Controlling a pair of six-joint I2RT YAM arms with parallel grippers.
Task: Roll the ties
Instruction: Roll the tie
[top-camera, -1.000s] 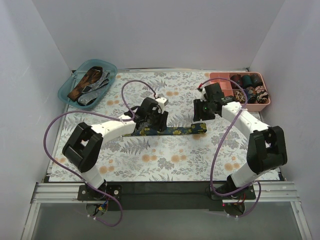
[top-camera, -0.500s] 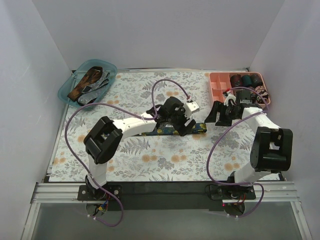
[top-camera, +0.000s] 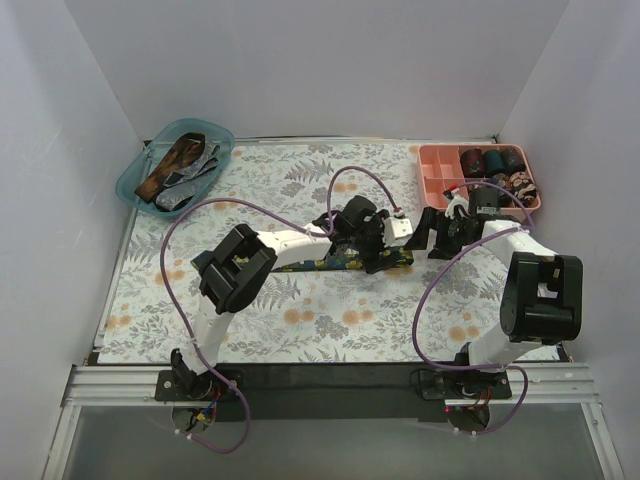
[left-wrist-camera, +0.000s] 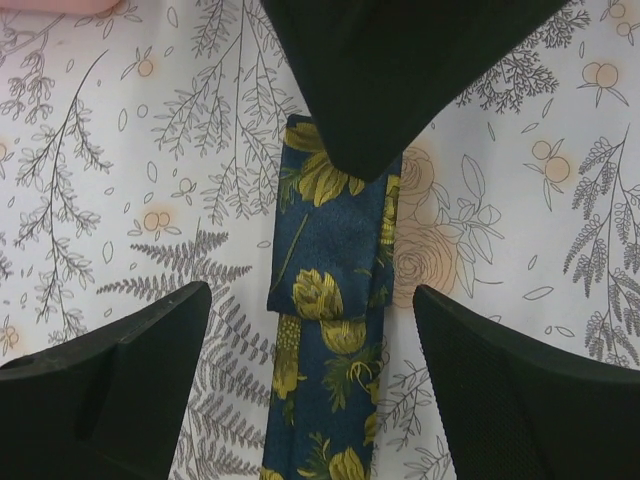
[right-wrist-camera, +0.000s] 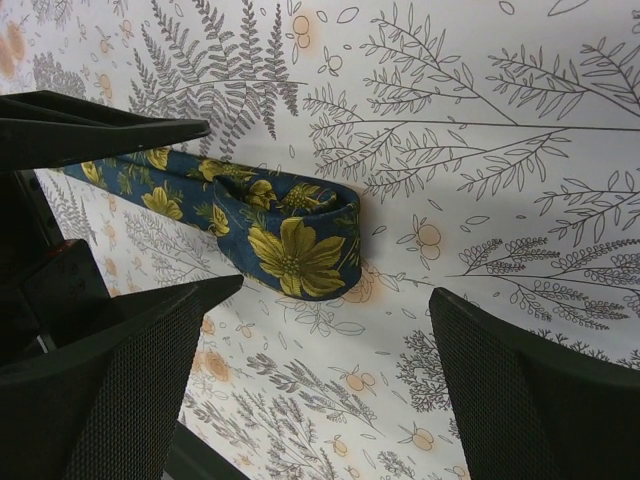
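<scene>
A navy tie with yellow flowers (top-camera: 330, 264) lies flat across the middle of the floral mat, its right end folded back on itself into a short loop (top-camera: 405, 257). My left gripper (top-camera: 383, 258) is open and hangs over that folded end, one finger on each side of the tie (left-wrist-camera: 335, 300) without touching it. My right gripper (top-camera: 432, 240) is open and empty just to the right of the fold. In the right wrist view the folded end (right-wrist-camera: 290, 235) lies beyond my fingertips (right-wrist-camera: 110, 390).
A teal tray (top-camera: 133, 180) at the back left holds several unrolled ties. A pink divided box (top-camera: 438, 160) at the back right holds several rolled ties. Purple cables (top-camera: 190, 215) arch over both arms. White walls close in the table.
My left gripper has moved right along the tie to its folded right end. My right gripper has opened wider and drawn back to the right.
</scene>
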